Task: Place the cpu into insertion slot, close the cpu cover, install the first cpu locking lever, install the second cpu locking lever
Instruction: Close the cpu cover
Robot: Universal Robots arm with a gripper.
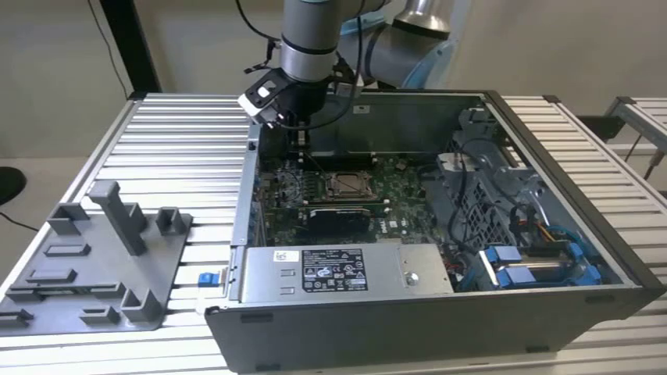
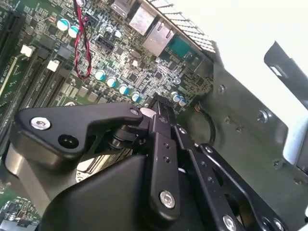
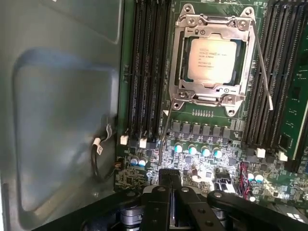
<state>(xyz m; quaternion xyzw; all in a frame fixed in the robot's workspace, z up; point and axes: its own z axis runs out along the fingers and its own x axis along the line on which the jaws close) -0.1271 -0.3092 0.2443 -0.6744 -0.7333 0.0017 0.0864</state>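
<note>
Your gripper [image 3: 169,177]: fingertips pressed together, empty | cpu [image 3: 211,58]: ahead of the tips, well apart, framed by the lowered cpu cover [image 3: 211,92] | locking lever [image 3: 261,72]: beside it, looks unlatched; thin springy wire, probably slippery, so take its bent free end.

Exterior view looks down at an angle from well off the computer case [image 1: 417,328]. Both wrist views sit close over the motherboard [image 3: 207,163], sharing its capacitor row [image 2: 111,82].
</note>
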